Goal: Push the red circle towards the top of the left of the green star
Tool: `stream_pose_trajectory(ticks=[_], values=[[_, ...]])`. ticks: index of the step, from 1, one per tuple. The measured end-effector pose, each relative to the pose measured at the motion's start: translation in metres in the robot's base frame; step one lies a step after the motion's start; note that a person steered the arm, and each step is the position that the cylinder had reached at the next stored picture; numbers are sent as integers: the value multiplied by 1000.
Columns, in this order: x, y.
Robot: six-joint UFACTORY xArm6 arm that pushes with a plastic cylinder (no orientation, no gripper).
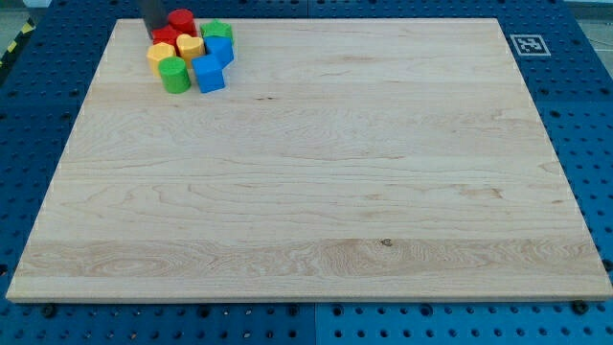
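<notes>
No brand or readable writing shows; the only marking is a black-and-white square tag [528,44] at about 2 o'clock from the board's centre, just off the wooden board [316,192] on the blue pegboard table [584,144].

My tip [153,29] is a plain rod with nothing to open or close, and it holds nothing. It comes down at the view's top, at about 11 o'clock from the board's centre, and stands just at 9 o'clock of the red circle [181,20]; I cannot tell whether the two touch.

All the blocks sit in one tight cluster there. The green star [217,33] lies at 3 o'clock of the red circle. Another red block [165,36] sits below my tip. Two yellow blocks [189,45] [160,54] come next, then a green cylinder [174,75] at the cluster's 6 o'clock, with two blue blocks [220,50] [209,74] at its right.
</notes>
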State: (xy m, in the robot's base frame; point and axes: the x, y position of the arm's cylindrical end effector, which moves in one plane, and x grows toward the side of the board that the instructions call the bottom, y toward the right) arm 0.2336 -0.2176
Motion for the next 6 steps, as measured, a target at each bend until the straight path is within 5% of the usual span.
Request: stream_pose_trajectory(ticks=[3,6], values=[[13,13],[-26,10]])
